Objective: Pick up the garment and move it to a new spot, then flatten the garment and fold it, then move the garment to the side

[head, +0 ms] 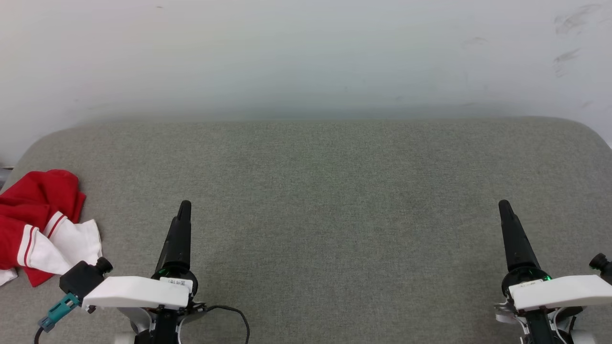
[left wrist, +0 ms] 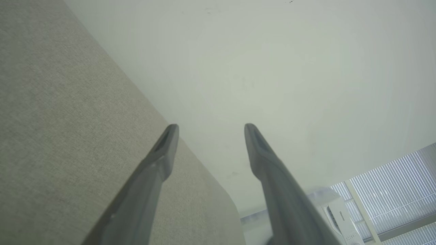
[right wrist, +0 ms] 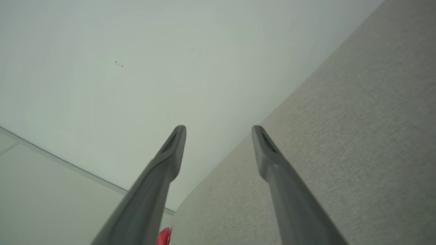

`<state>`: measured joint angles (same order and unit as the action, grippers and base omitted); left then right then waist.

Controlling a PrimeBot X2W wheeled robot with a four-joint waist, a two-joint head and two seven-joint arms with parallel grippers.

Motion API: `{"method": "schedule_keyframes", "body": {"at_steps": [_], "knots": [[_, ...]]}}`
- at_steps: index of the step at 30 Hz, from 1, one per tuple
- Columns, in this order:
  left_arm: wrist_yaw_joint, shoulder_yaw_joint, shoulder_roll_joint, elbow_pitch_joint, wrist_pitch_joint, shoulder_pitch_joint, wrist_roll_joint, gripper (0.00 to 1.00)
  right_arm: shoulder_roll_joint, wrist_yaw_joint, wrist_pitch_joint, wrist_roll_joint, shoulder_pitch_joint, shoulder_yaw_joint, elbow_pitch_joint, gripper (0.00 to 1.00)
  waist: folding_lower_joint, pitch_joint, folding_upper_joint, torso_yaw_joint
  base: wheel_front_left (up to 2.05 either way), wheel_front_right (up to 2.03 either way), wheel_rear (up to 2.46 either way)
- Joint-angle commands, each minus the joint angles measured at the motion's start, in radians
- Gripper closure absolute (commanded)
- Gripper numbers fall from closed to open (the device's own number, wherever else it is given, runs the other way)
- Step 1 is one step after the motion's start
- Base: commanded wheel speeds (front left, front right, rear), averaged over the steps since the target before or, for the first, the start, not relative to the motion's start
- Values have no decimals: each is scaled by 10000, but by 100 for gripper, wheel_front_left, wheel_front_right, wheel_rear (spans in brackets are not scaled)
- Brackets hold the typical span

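Observation:
The garment (head: 38, 215), a red T-shirt with white, red-striped sleeve ends, lies crumpled at the left edge of the grey padded surface (head: 334, 191). A small red bit of the garment (right wrist: 164, 237) peeks out low in the right wrist view. My left gripper (head: 184, 206) hovers just right of it, apart from the cloth, seen side-on. Its fingers stand spread and empty in the left wrist view, so the left gripper (left wrist: 209, 127) is open. My right gripper (head: 503, 204) is far off at the lower right. The right gripper (right wrist: 218, 128) is likewise open, holding nothing.
A white wall (head: 306, 57) rises right behind the surface, whose far corners are rounded. A black cable (head: 234, 315) and a teal connector (head: 57, 313) hang at my left wrist. A white appliance (left wrist: 337, 211) and window blinds (left wrist: 391, 190) show beyond the surface's end.

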<state>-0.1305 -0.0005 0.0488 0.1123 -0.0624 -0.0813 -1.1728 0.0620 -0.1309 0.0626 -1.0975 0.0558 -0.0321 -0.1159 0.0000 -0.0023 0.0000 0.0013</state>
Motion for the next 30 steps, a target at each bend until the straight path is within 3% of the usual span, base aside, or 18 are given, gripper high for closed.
{"method": "schedule_keyframes", "body": {"at_steps": [1, 12, 30], "knots": [[-3, -1, 17, -194, -120, -146, 557, 0, 88, 1, 121, 650, 23, -21, 224, 0, 0, -4, 0, -6, 0, 0, 0], [-2, -31, 16, -335, -497, -33, 3183, 0, 85, 1, 28, 3676, 16, -110, 488, 0, 0, -9, 0, -17, 0, 0, 0], [-2, -164, 205, 6, -961, 53, 6333, 0, -36, 2, -452, 6811, -73, -306, 957, 0, 0, -22, 0, -58, 0, 0, 0]]}}
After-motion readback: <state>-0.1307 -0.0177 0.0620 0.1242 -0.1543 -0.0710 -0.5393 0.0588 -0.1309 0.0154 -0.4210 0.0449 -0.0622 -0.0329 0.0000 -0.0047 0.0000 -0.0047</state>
